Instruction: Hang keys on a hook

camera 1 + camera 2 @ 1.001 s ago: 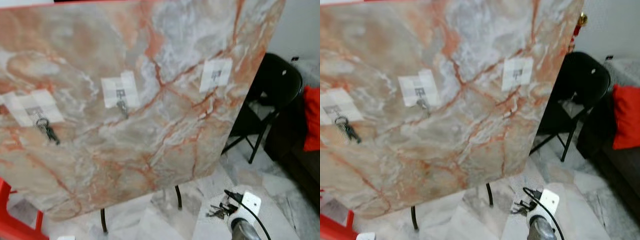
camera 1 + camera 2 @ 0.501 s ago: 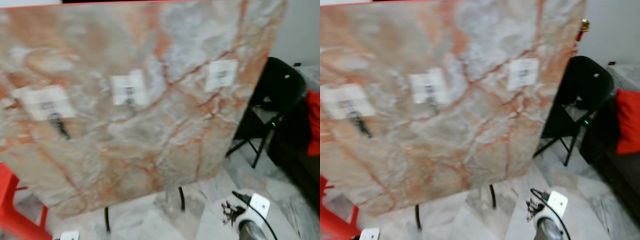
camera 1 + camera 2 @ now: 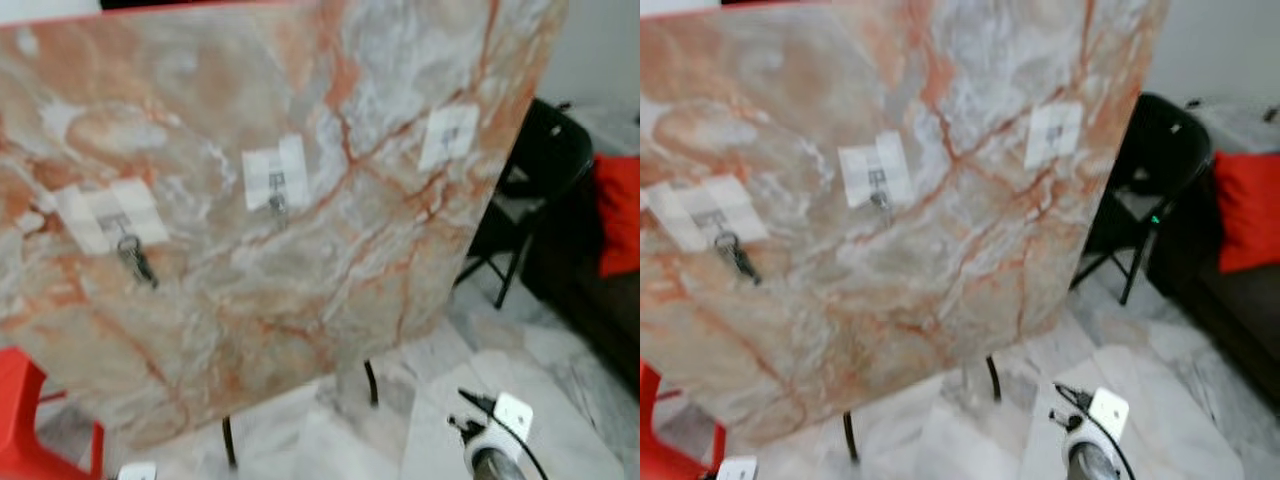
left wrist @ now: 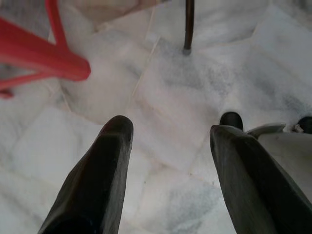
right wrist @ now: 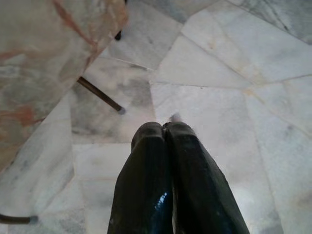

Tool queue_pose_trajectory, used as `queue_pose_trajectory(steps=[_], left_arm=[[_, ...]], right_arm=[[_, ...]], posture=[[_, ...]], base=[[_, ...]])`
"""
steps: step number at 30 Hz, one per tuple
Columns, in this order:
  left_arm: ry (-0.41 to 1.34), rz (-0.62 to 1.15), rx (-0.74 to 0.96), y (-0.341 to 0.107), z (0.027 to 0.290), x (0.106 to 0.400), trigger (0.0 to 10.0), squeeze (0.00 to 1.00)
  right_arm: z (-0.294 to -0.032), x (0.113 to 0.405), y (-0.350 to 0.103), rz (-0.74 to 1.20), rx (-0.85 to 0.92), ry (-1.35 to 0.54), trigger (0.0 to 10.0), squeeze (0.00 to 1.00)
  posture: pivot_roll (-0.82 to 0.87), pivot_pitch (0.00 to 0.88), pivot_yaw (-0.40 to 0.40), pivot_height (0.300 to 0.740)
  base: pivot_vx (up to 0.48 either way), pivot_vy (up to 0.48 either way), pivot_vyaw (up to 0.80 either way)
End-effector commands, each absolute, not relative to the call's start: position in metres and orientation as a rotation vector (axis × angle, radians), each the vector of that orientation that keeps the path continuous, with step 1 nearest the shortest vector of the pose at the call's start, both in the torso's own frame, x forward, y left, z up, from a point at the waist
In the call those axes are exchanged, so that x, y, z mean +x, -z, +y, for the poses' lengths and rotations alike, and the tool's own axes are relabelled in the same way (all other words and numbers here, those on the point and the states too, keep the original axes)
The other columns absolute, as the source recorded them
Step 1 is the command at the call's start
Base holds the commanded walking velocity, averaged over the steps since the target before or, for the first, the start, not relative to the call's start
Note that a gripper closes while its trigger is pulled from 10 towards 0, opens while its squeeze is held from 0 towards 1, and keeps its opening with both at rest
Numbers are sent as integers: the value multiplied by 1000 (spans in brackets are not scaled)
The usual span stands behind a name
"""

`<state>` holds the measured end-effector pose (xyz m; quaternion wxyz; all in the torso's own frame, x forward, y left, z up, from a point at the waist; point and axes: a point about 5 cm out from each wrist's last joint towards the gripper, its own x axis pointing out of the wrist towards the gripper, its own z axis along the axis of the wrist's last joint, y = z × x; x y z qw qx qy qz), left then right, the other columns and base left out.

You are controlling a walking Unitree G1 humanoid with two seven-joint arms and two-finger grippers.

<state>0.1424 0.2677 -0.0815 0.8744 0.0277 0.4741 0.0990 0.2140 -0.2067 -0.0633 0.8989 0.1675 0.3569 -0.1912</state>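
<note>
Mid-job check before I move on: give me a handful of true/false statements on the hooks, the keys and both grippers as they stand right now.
1. A bunch of keys hangs from the leftmost hook pad on the marble board. True.
2. The rightmost hook pad carries keys. False: nothing hangs from it.
3. The left gripper has its fingers apart, over the floor. True.
4. The right gripper is wide open. False: its two fingers are pressed together; whether they pinch anything cannot be made out.
5. A black folding chair stands to the right of the board. True.
6. The stool at lower left is blue. False: it is red.
</note>
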Motion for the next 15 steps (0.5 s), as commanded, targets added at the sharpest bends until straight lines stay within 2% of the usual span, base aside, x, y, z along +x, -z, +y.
queue_pose_trajectory(steps=[1,10,15], left_arm=[[-203,1008,60,83,267,138,10000,0],[-209,1007,59,84,267,137,10000,0],[-207,1008,63,84,267,137,10000,0]], right_arm=[[-211,219,59,701,345,404,10000,0],[-222,252,29,499,243,349,10000,0],[-227,273,-5,274,43,270,10000,0]], posture=[[58,0,-28,740],[49,0,-29,740],[28,0,-23,740]], base=[[0,0,0],[0,0,0],[0,0,0]])
